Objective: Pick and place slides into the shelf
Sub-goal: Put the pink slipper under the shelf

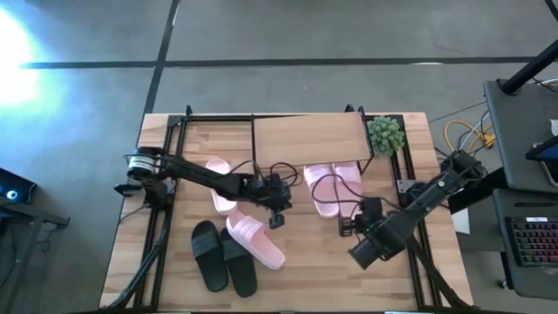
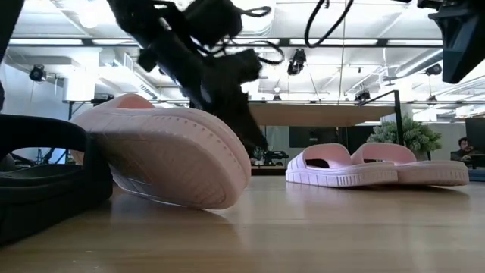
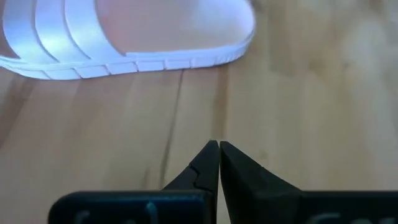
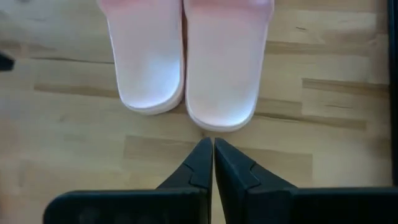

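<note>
My left tool [image 1: 277, 218] hung over the middle of the counter [image 1: 392, 279], its two fingers [image 3: 208, 163] pressed together on nothing. Just ahead of its tips, in my left wrist view, lay a pale pink slide [image 3: 124, 31] flat on the wood, apart from the tool. From above, a second loose pink slide [image 1: 255, 240] sat just beside that tool, and another pink one [image 1: 220, 185] lay under my left arm. The black pair [image 1: 222, 255] rested side by side beyond that, toward the counter's near edge, touching the loose pink slide.

My right tool [image 1: 345, 228] was also shut and empty, its fingers [image 4: 200, 165] meeting at the tips. Directly in front of it stood the other pink pair [image 4: 186, 62], the two slides touching each other along their inner sides, heels toward the tool and near it but not touching it.

The shelf [image 1: 309, 139] stood at the far edge of the counter, past that pair, and its light-wood top carried no slide. A small green plant [image 1: 385, 133] sat just beside the shelf's end on my right tool's side.
</note>
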